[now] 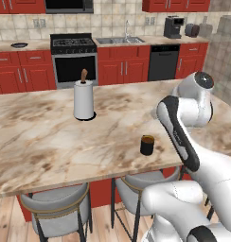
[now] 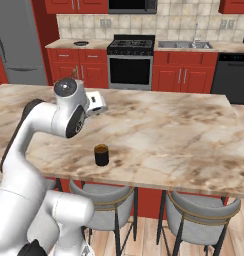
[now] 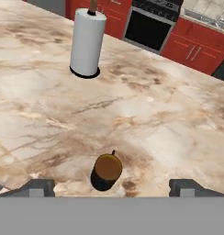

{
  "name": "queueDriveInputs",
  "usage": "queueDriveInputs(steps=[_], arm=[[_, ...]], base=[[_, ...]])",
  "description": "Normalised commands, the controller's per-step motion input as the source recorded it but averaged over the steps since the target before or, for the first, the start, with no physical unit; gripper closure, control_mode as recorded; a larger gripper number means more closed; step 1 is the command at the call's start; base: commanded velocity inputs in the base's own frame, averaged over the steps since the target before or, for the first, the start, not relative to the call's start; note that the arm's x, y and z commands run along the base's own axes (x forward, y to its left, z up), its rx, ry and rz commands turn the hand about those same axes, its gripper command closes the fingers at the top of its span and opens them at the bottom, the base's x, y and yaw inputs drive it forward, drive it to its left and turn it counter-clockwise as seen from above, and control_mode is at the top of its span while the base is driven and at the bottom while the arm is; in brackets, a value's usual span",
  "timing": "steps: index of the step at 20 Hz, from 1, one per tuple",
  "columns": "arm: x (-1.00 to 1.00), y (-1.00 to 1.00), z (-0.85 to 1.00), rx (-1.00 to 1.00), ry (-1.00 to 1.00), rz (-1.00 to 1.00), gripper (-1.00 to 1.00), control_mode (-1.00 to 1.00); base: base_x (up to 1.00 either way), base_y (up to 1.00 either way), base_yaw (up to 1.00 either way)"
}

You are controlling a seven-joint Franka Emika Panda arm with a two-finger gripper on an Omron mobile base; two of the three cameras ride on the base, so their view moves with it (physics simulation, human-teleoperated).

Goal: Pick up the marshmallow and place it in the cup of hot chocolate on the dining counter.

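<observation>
Red cabinets and a black stove (image 1: 73, 56) line the far wall behind the broad marble tabletop (image 1: 51, 142) I work over. On that slab, near its front edge, stands the cup of hot chocolate (image 3: 106, 171): a short, near-black cylinder with a smooth round brown top and a thin dark stick or handle poking up at its rim. Through my hand camera it sits low in the picture, between my two dark fingertips (image 3: 39, 187) and just above them, nearer to the left one. My claw (image 3: 111, 189) hangs spread wide over the stone, its tips well apart and pinching nothing. I cannot find the marshmallow anywhere on the slab, so I cannot tell where it lies. From the right base camera the cup (image 2: 101, 154) shows below and a little right of my white wrist. Farther back on the tabletop, well apart from the cup, rises the paper towel roll (image 3: 87, 42), a tall smooth white cylinder on a dark round foot with a brown post sticking out on top. Beige stone with brown veins runs matte and flat, and grey cushioned stools (image 1: 56, 203) tuck under its near edge.
</observation>
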Motion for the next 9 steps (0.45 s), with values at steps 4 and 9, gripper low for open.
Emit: queueDriveInputs(steps=[4, 9], arm=[[-1.00, 0.28, 0.77, 0.01, -0.46, 0.00, -1.00, -1.00], [-0.95, 0.28, 0.64, 0.00, -0.31, 0.00, -1.00, -1.00]], base=[[0.00, 0.00, 0.00], [0.00, 0.00, 0.00]])
